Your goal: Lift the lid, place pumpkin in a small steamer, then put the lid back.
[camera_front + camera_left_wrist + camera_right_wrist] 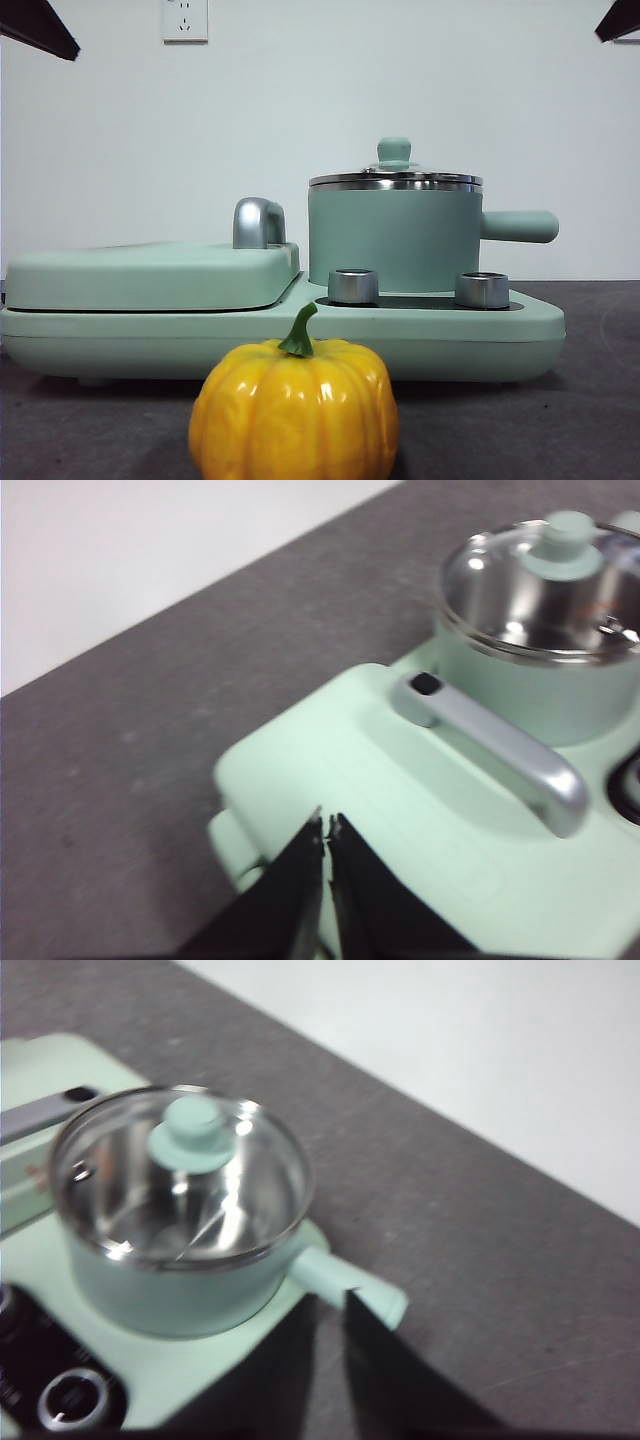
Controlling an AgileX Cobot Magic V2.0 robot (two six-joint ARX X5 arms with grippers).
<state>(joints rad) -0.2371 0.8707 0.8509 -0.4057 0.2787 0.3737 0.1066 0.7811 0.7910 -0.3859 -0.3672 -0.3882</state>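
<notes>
**Lid seated, pumpkin on bench**

Grey bench (600, 420) is carrying the small steamer (395, 240) with the lid (395, 178) resting on it. The pumpkin (293, 410) is sitting at the bench's front edge. Left hand (326, 825) is hovering pressed together; right hand (330, 1305) is hovering slightly spread.

Left gripper (326, 825) aloft, jaws together; right gripper (330, 1305) aloft, jaws narrowly parted; both empty

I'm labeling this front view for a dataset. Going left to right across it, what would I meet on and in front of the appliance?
flat rectangular cover → silver cover handle → pumpkin → small steamer with the lid on it → side handle
</notes>
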